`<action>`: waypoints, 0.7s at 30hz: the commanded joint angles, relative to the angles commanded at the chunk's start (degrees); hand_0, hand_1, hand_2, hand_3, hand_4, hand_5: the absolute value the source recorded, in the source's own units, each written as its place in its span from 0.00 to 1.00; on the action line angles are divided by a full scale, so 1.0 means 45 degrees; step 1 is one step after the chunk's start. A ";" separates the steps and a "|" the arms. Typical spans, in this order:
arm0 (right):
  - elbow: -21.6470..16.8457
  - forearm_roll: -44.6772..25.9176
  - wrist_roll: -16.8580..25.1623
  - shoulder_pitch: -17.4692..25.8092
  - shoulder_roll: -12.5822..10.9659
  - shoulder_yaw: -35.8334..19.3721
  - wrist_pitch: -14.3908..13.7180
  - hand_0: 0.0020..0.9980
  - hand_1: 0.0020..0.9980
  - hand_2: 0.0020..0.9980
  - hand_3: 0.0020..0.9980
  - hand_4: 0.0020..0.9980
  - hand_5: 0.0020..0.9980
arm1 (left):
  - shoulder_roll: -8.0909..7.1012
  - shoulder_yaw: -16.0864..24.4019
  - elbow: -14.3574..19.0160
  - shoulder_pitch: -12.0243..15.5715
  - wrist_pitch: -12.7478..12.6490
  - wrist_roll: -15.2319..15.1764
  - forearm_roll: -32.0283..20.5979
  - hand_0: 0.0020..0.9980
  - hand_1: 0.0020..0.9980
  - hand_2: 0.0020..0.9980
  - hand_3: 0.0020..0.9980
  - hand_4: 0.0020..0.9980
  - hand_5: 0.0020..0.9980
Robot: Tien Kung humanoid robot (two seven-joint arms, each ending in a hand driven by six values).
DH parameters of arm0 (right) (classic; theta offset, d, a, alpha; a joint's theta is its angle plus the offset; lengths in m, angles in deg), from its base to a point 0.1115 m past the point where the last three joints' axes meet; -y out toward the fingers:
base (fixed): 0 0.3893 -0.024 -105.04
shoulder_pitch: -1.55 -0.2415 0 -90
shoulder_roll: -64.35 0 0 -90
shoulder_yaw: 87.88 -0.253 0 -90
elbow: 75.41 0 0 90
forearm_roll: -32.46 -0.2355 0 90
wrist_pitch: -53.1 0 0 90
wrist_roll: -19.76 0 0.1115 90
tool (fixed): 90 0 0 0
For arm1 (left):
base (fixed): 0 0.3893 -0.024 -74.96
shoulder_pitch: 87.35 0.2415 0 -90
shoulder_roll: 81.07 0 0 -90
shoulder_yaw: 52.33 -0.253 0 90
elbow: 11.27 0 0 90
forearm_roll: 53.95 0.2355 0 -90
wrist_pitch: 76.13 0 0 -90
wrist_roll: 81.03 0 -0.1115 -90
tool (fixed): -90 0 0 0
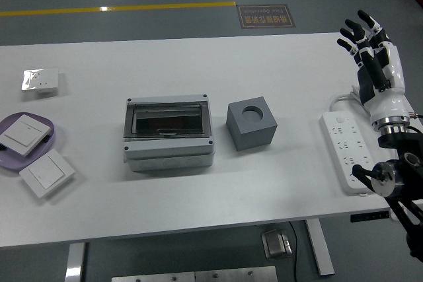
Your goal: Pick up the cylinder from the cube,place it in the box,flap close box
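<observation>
A grey cube (251,123) with a round hole in its top stands at the table's middle; no cylinder shows in it. Left of it sits the grey box (169,132) with its clear flap lying shut over a dark inside. My right hand (362,34) is raised at the table's far right edge, fingers spread, holding nothing, well away from the cube. The left arm does not show.
A white power strip (348,151) lies on the right, under my right forearm. On the left are a purple tray (51,138) with a white switch (22,132), another switch (46,173) in front, and a small foil-wrapped plate (40,81) further back.
</observation>
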 joint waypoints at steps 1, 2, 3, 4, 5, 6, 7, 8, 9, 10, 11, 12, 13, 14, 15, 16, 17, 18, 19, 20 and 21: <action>-0.0081 -0.0011 0.0044 0.0002 -0.0004 0.0025 0.0013 0.79 0.77 0.78 0.81 0.93 0.50 | 0.0004 -0.0029 0.0002 -0.0010 0.0002 -0.0014 -0.0031 0.62 0.59 0.54 0.62 0.70 0.23; -0.0139 -0.0020 0.0079 0.0002 -0.0003 0.0043 0.0026 0.78 0.77 0.78 0.79 0.94 0.51 | 0.0006 -0.0056 0.0003 -0.0019 0.0003 -0.0028 -0.0062 0.62 0.59 0.54 0.62 0.70 0.23; -0.0194 -0.0041 0.0123 -0.0005 -0.0001 0.0064 0.0047 0.78 0.77 0.78 0.79 0.94 0.51 | 0.0006 -0.0089 0.0007 -0.0032 0.0007 -0.0042 -0.0096 0.62 0.59 0.54 0.62 0.70 0.23; -0.0233 -0.0074 0.0165 -0.0014 0.0002 0.0085 0.0074 0.78 0.77 0.78 0.79 0.94 0.51 | 0.0004 -0.0121 0.0011 -0.0045 0.0011 -0.0056 -0.0129 0.62 0.59 0.54 0.62 0.70 0.23; -0.0258 -0.0104 0.0201 -0.0022 0.0005 0.0102 0.0109 0.78 0.77 0.78 0.79 0.94 0.51 | 0.0000 -0.0146 0.0015 -0.0059 0.0015 -0.0067 -0.0156 0.62 0.59 0.54 0.62 0.70 0.23; -0.0272 -0.0125 0.0222 -0.0030 0.0006 0.0112 0.0137 0.78 0.77 0.78 0.79 0.94 0.51 | -0.0003 -0.0157 0.0017 -0.0070 0.0017 -0.0071 -0.0170 0.62 0.59 0.54 0.62 0.70 0.23; -0.0281 -0.0147 0.0240 -0.0037 0.0007 0.0120 0.0163 0.78 0.77 0.78 0.79 0.94 0.51 | -0.0006 -0.0167 0.0019 -0.0080 0.0019 -0.0075 -0.0181 0.62 0.59 0.54 0.62 0.70 0.23; -0.0283 -0.0166 0.0250 -0.0042 0.0008 0.0122 0.0185 0.78 0.76 0.77 0.78 0.93 0.52 | -0.0010 -0.0177 0.0022 -0.0088 0.0022 -0.0078 -0.0191 0.62 0.59 0.54 0.62 0.70 0.23; -0.0283 -0.0178 0.0253 -0.0044 0.0009 0.0119 0.0197 0.78 0.76 0.77 0.78 0.93 0.52 | -0.0012 -0.0179 0.0022 -0.0090 0.0023 -0.0079 -0.0198 0.62 0.59 0.54 0.62 0.70 0.23; -0.0281 -0.0196 0.0255 -0.0045 0.0012 0.0112 0.0212 0.78 0.76 0.77 0.78 0.93 0.52 | -0.0014 -0.0182 0.0022 -0.0090 0.0023 -0.0079 -0.0203 0.62 0.59 0.54 0.62 0.70 0.23; -0.0276 -0.0209 0.0255 -0.0045 0.0017 0.0105 0.0223 0.78 0.76 0.77 0.78 0.93 0.52 | -0.0016 -0.0184 0.0022 -0.0088 0.0023 -0.0078 -0.0207 0.62 0.59 0.54 0.62 0.70 0.23; -0.0264 -0.0213 0.0250 -0.0045 0.0022 0.0098 0.0232 0.78 0.76 0.77 0.78 0.93 0.52 | -0.0018 -0.0192 0.0022 -0.0084 0.0022 -0.0082 -0.0221 0.62 0.59 0.54 0.62 0.70 0.23; -0.0241 -0.0219 0.0241 -0.0046 0.0027 0.0097 0.0240 0.78 0.76 0.77 0.78 0.93 0.52 | -0.0020 -0.0200 0.0020 -0.0080 0.0020 -0.0087 -0.0244 0.62 0.59 0.54 0.62 0.70 0.23; -0.0217 -0.0223 0.0231 -0.0047 0.0031 0.0101 0.0246 0.79 0.76 0.77 0.77 0.93 0.51 | -0.0019 -0.0199 0.0018 -0.0079 0.0019 -0.0088 -0.0255 0.62 0.59 0.54 0.62 0.69 0.23; -0.0184 -0.0225 0.0204 -0.0043 0.0033 0.0113 0.0250 0.79 0.76 0.77 0.77 0.93 0.51 | -0.0016 -0.0216 0.0018 -0.0080 0.0019 -0.0096 -0.0277 0.62 0.59 0.54 0.62 0.69 0.23; -0.0164 -0.0225 0.0182 -0.0036 0.0034 0.0122 0.0255 0.79 0.76 0.77 0.77 0.93 0.51 | -0.0012 -0.0242 0.0019 -0.0083 0.0020 -0.0110 -0.0311 0.62 0.59 0.54 0.62 0.69 0.23; -0.0146 -0.0220 0.0156 -0.0028 0.0036 0.0128 0.0263 0.79 0.76 0.77 0.77 0.93 0.51 | -0.0006 -0.0274 0.0019 -0.0087 0.0020 -0.0129 -0.0356 0.62 0.59 0.54 0.62 0.69 0.23; -0.0135 -0.0212 0.0131 -0.0022 0.0040 0.0131 0.0268 0.79 0.76 0.77 0.77 0.93 0.51 | 0.0001 -0.0306 0.0021 -0.0092 0.0020 -0.0145 -0.0389 0.62 0.59 0.54 0.62 0.69 0.23; -0.0128 -0.0200 0.0102 -0.0020 0.0045 0.0135 0.0269 0.79 0.76 0.77 0.77 0.93 0.51 | 0.0008 -0.0336 0.0023 -0.0096 0.0022 -0.0159 -0.0417 0.62 0.59 0.54 0.62 0.69 0.23; -0.0124 -0.0174 0.0060 -0.0022 0.0049 0.0139 0.0267 0.79 0.76 0.77 0.76 0.93 0.51 | 0.0018 -0.0363 0.0026 -0.0103 0.0023 -0.0171 -0.0442 0.62 0.59 0.54 0.62 0.69 0.22; -0.0119 -0.0140 0.0014 -0.0027 0.0054 0.0141 0.0271 0.79 0.76 0.77 0.76 0.93 0.51 | 0.0027 -0.0394 0.0031 -0.0110 0.0023 -0.0183 -0.0463 0.62 0.59 0.54 0.62 0.69 0.22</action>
